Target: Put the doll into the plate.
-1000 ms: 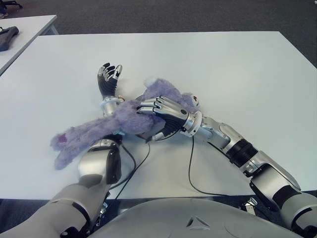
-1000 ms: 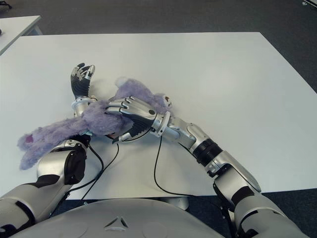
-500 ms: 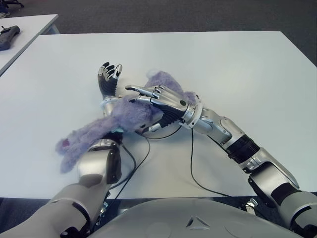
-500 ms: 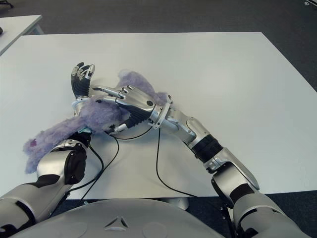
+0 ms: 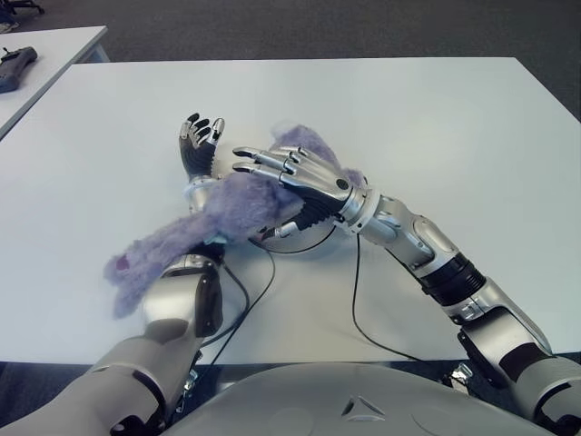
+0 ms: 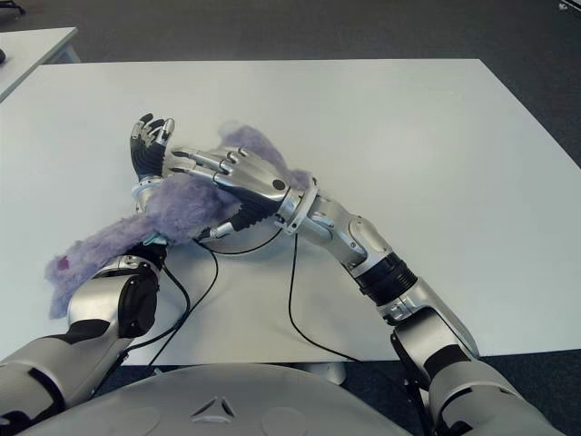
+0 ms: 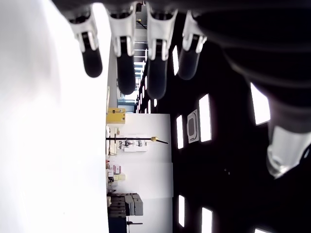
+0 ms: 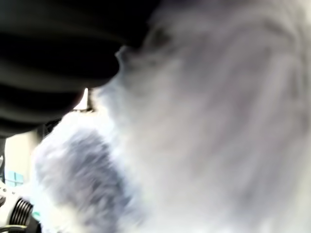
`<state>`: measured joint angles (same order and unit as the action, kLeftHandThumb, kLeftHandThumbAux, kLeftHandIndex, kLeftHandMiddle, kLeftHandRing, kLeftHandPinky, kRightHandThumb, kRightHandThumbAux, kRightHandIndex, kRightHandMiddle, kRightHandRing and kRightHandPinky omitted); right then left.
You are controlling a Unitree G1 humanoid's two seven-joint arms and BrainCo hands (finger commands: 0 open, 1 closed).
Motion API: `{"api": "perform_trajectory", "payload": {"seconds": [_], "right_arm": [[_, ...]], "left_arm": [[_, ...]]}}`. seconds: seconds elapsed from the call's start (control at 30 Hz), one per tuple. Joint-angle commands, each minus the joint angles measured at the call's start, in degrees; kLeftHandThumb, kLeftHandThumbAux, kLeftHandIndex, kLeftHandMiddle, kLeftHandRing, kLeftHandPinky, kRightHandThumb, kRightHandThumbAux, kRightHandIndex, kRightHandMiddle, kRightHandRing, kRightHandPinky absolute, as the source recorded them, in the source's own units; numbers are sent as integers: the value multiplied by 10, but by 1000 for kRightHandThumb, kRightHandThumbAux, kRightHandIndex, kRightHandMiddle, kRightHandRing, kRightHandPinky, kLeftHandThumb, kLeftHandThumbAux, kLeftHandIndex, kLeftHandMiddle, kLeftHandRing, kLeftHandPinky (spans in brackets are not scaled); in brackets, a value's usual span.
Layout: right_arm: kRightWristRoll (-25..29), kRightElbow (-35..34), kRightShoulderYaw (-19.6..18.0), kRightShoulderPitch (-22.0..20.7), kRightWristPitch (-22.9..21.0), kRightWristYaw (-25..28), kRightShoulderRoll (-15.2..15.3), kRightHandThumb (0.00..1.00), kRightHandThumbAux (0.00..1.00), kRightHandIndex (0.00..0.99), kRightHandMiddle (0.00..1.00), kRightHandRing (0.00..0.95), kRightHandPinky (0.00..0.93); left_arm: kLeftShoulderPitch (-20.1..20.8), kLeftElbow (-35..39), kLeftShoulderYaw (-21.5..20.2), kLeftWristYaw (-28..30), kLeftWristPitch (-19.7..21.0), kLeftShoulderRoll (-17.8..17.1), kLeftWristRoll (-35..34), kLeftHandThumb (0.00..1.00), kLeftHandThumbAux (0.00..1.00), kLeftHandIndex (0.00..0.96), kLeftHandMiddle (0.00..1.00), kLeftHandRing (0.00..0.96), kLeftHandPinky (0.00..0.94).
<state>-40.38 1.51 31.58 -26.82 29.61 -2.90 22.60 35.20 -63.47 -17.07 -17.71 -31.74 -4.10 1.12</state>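
Looking down, I see the purple doll (image 5: 218, 218) draped across my left forearm on the white worktop (image 5: 436, 136). My right hand (image 5: 290, 177) sits on top of it, fingers stretched out flat, gripping nothing. Left hand (image 5: 200, 145) palm-up, fingers loose, empty.

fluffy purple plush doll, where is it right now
In the eye views the fluffy purple plush doll lies on the white table, left of centre, draped over the left forearm, under the open right robot hand.
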Motion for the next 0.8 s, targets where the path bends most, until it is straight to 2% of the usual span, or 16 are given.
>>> {"api": "perform_trajectory", "payload": {"seconds": [0.03,0.43,0.67,0.8], "right_arm": [[1,-32,-29,16,-29,42,11,107,335,0,0,0,0],[14,-43,-64,17,-7,28,8,114,354,0,0,0,0],[14,-28,-74,10,12,12,4,109,357,0,0,0,0],[20,-13,-80,0,26,-1,0,97,369,0,0,0,0]], "left_arm": [[-171,-107,-18,12,-3,67,-28,0,583,193,269,247,184],[-170,-106,-11,8,-1,64,-20,0,554,182,265,245,189],[-172,-106,-10,7,-1,63,-18,0,556,181,275,249,189],[-173,-105,-14,6,-14,66,-21,0,557,189,284,257,209]]}}
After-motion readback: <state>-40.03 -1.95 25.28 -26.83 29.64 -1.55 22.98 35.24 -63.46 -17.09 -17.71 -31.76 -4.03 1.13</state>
